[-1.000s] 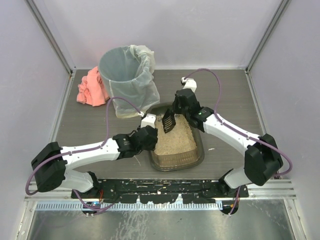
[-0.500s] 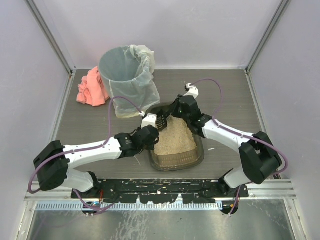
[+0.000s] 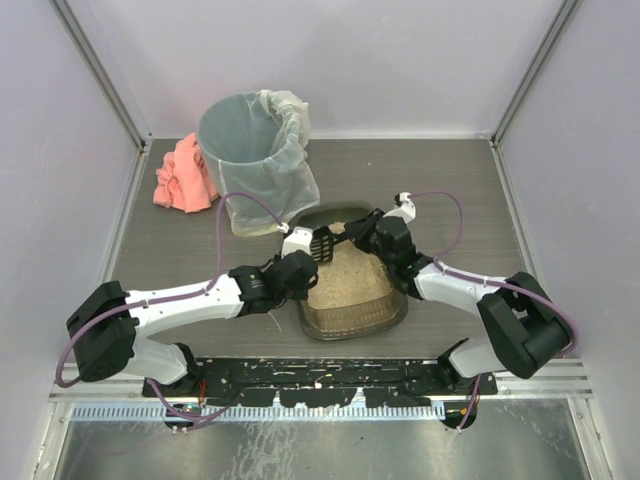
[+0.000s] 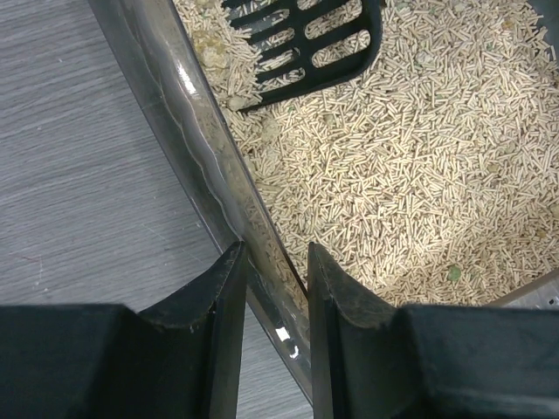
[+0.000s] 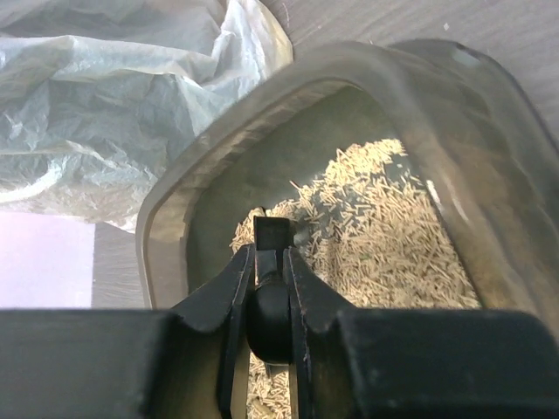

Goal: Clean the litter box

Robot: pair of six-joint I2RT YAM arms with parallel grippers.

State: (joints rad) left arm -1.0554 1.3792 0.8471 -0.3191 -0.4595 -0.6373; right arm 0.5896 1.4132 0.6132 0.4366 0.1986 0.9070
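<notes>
The litter box (image 3: 352, 326), a shallow dark tray of beige pellet litter, lies in the middle of the table. My left gripper (image 3: 303, 270) is at its left side. In the left wrist view the gripper (image 4: 272, 266) is shut on the tray's left wall (image 4: 175, 113), one finger outside and one over the litter. My right gripper (image 3: 370, 233) reaches in from the right, shut on the handle of a black slotted scoop (image 3: 322, 245). In the right wrist view the handle (image 5: 272, 234) is pinched between the fingers of the gripper (image 5: 270, 257). The scoop's head (image 4: 306, 44) rests on the litter near the far left corner.
A round grey bin (image 3: 250, 150) with a clear liner (image 5: 105, 96) stands just beyond the tray's far left corner. A pink cloth (image 3: 182, 175) lies left of the bin. White enclosure walls close in the left, right and back of the table.
My right arm has dropped lower and the scoop has swung left and down into the litter at the far left corner. The left gripper has closed on the tray wall.
</notes>
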